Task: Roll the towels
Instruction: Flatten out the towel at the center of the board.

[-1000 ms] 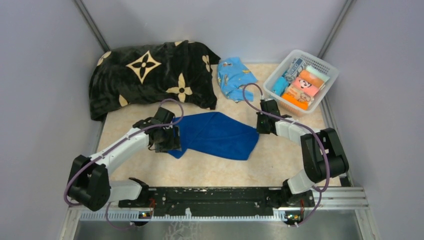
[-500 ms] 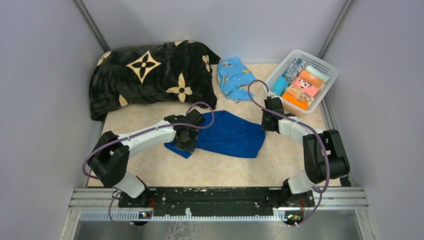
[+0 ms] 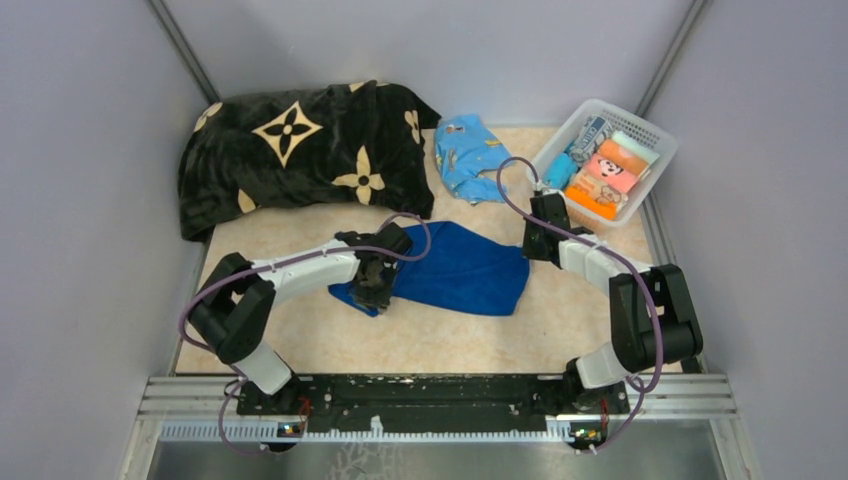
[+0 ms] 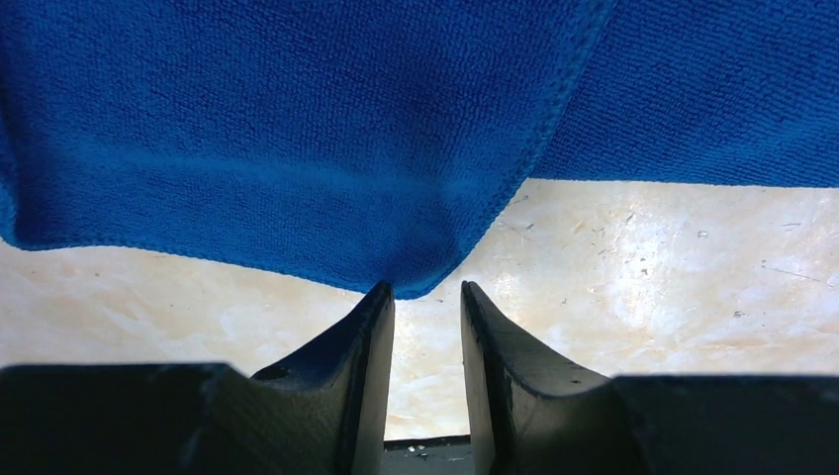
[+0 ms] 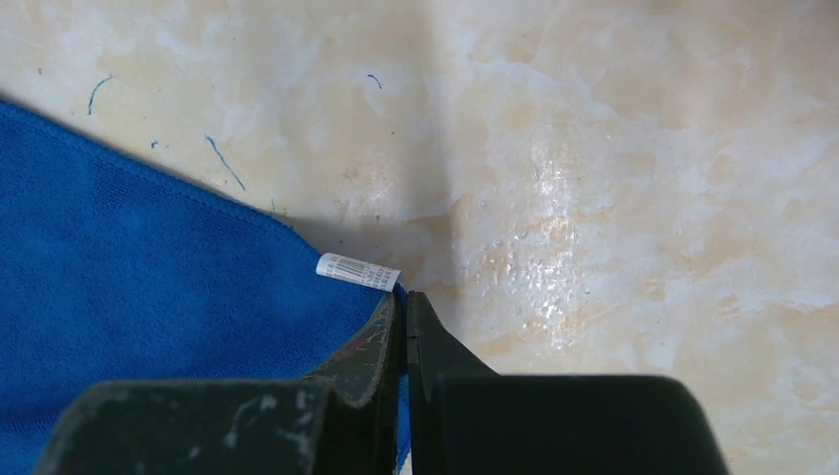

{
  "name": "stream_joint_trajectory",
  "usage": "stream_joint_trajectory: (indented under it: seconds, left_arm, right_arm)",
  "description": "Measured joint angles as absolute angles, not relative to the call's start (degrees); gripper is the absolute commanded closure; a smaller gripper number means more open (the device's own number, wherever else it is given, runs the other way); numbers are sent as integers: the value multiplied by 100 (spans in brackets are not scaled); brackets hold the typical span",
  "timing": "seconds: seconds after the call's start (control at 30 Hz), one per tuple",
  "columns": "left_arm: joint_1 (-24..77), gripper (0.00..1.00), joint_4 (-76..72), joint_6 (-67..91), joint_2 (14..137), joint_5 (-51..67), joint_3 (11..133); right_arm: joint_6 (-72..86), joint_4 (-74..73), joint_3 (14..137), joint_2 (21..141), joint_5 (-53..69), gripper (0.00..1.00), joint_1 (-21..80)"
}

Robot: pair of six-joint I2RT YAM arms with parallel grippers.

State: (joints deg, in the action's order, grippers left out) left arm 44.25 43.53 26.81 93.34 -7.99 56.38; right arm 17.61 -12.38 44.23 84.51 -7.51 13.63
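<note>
Beige marbled bench (image 3: 450,340), grey walls (image 3: 420,50); royal-blue towel (image 3: 460,270) barcode tag (image 5: 357,271) unreadable; right gripper (image 5: 404,302) clenched on towel corner, left gripper (image 4: 423,287) grasp unclear

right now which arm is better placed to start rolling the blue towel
Left, probably: the left tool is open at the blue towel's corner; the right tool is shut on the labelled corner.

Black flowered blanket (image 3: 300,150) far left, basket (image 3: 640,121) far right
</note>
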Motion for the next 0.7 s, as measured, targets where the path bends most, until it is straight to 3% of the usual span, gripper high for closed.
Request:
stream_joint_trajectory:
  seconds: [0.33, 0.63, 0.7]
  left_arm:
    - [4427, 66, 4233, 2679, 9568, -744, 5572]
    - [4462, 100, 4399, 2744, 9699, -908, 5699]
    - [4462, 100, 4425, 2775, 9675, -982, 5710]
  right_arm:
    - [1761, -1194, 4362, 8449, -679, 100, 1363]
    - [1765, -1214, 4357, 8399, -591, 100, 1363]
    - [1765, -1264, 4357, 8324, -591, 100, 1363]
